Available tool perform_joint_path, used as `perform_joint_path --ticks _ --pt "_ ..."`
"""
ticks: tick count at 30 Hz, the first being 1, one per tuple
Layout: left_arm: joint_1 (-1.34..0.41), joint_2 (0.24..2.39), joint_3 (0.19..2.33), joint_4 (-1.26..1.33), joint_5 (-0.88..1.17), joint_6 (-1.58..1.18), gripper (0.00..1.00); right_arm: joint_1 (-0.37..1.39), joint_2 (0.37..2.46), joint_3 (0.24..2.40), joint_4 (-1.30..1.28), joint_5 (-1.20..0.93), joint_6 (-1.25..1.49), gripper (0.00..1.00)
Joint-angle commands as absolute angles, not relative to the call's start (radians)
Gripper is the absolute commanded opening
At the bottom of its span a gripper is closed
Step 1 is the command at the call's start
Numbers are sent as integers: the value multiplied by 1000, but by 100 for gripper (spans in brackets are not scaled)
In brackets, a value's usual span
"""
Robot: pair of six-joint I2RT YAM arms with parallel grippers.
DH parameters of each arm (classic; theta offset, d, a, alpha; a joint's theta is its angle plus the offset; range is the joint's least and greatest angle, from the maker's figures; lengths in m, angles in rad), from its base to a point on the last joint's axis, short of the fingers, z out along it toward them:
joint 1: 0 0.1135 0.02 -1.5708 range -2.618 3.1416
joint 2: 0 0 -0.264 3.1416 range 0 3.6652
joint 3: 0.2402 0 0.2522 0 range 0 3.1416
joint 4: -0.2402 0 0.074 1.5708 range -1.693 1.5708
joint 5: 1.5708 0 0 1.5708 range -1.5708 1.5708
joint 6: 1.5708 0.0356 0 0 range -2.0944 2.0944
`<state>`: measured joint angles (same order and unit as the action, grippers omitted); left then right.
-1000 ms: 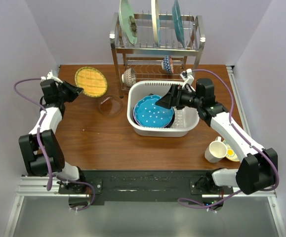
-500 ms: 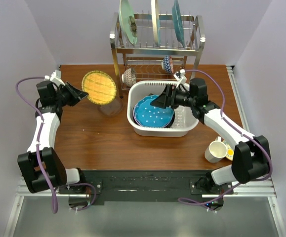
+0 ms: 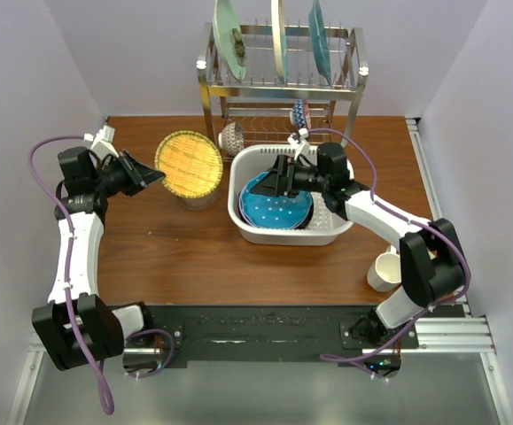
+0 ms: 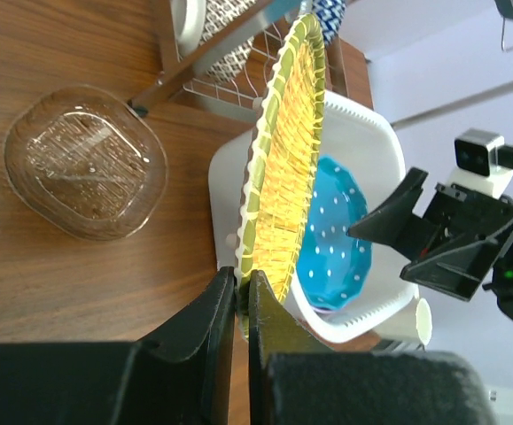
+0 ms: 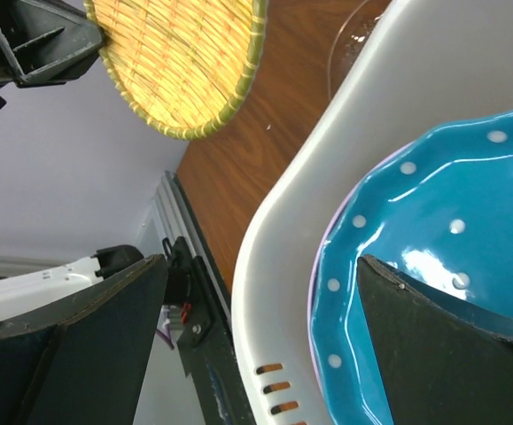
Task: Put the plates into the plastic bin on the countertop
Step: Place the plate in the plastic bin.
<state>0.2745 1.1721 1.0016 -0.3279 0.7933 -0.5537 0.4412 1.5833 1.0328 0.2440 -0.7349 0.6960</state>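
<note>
Pinching the edge of the amber patterned plate (image 4: 284, 168), the left gripper (image 4: 238, 297) has its jaws clamped on it and holds the plate tilted in the air above a clear glass bowl (image 4: 83, 164), just beside the left wall of the plastic bin (image 3: 284, 237). The bin stands on the countertop (image 3: 185, 257) in front of a steel wire rack (image 3: 283, 88). Inside it the blue dotted plate (image 3: 269, 211) lies on a lavender plate (image 5: 321, 257). The right gripper (image 3: 279, 174) hovers over the blue dotted plate, fingers spread wide, holding nothing.
</note>
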Motion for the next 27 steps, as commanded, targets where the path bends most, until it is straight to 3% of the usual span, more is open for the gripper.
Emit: perform_joint_path --ticks 1,17,22,25,27 --pt "279 1149 1046 -324 922 -499 0 465 1588 1083 325 -746 716 92" --pt "98 1177 1023 -230 1009 -497 0 495 1661 1114 405 -747 761 91" --pt "75 1187 1020 -213 1019 -505 0 500 1670 1117 414 -746 770 86" --pt "63 1201 1016 -215 1019 -499 0 499 1684 1124 416 -758 779 74" --pt "60 1207 1012 -215 1016 -494 0 500 1697 1129 426 -768 793 59"
